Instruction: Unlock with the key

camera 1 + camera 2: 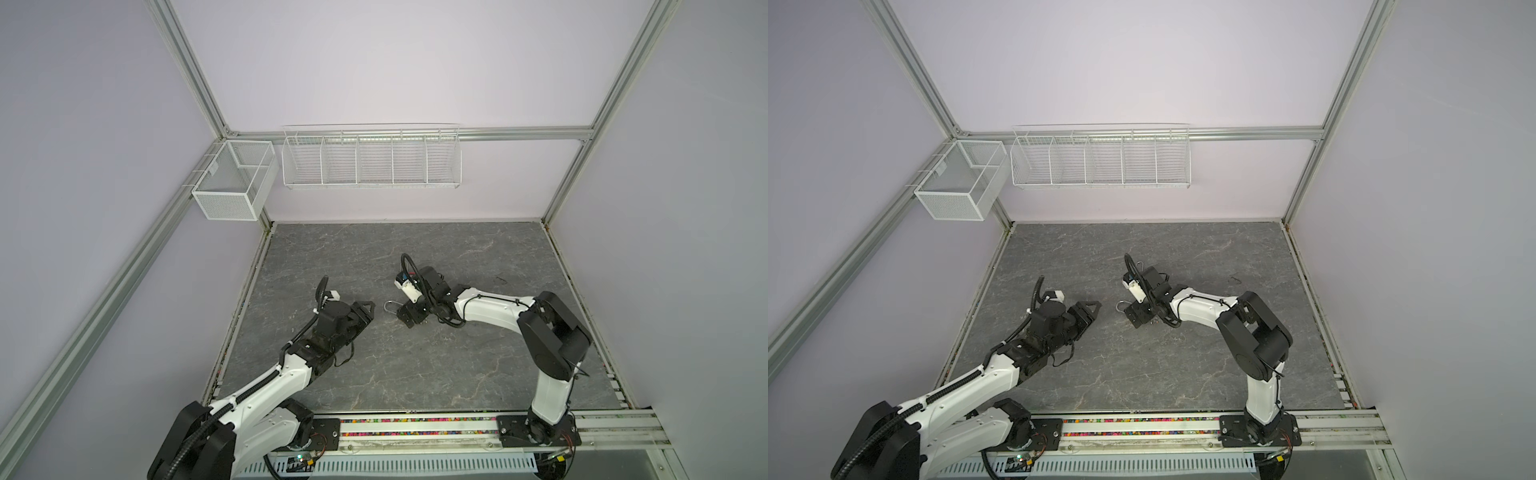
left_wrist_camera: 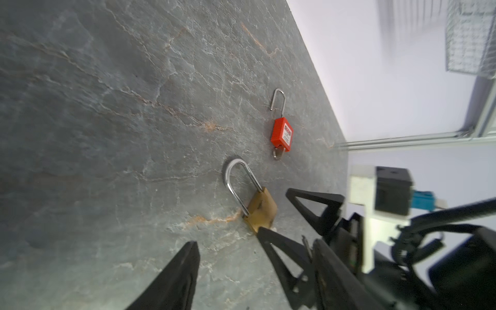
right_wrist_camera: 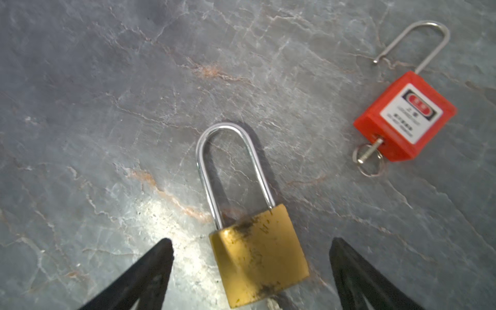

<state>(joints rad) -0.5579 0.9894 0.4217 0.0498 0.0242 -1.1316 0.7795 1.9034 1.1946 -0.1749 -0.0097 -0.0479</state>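
Brass padlock (image 3: 257, 255) straddled by wide-open right gripper (image 3: 251, 240); body to be clamped squarely, its bottom kept clear for parted, empty left gripper (image 1: 370, 313)

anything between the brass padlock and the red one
Nothing: only bare grey tabletop separates the brass padlock from the red padlock. The right wrist view shows it best.
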